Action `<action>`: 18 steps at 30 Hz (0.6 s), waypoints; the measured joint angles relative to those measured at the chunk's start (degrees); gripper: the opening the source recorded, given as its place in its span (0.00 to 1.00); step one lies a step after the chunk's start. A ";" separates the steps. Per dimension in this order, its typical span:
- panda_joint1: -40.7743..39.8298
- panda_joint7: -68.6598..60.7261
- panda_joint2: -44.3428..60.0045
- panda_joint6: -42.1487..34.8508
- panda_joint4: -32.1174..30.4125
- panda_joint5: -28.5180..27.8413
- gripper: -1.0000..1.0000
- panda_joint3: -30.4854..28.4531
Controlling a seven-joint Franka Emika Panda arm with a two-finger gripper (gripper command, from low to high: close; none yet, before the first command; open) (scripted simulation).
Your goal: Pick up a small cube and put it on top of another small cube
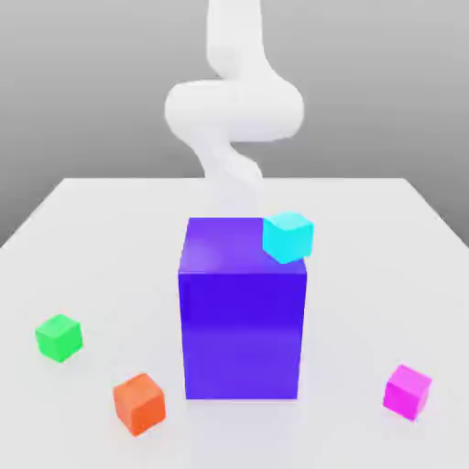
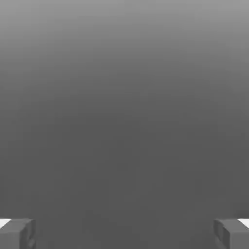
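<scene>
You see the small plain magenta-pink cube [image 1: 407, 391] and the small plain orange-red cube [image 1: 139, 402] sitting flat, well apart, neither one between the fingers [image 2: 17, 233].

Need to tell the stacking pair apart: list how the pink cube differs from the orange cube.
Colour: the pink cube is magenta, the orange cube orange-red.
Place: the pink cube lies toward the exterior view's right of the blue block, the orange cube toward its left.
Pose: the two cubes are turned at slightly different angles.
Shared: both look the same small size, rest on the table, and stand apart from everything else.
</scene>
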 joint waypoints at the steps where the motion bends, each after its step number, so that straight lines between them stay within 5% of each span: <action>1: 0.55 -0.51 2.25 0.99 -0.51 -0.22 0.50 0.63; 18: 10.27 -7.38 37.74 16.46 -8.45 -5.28 0.50 10.55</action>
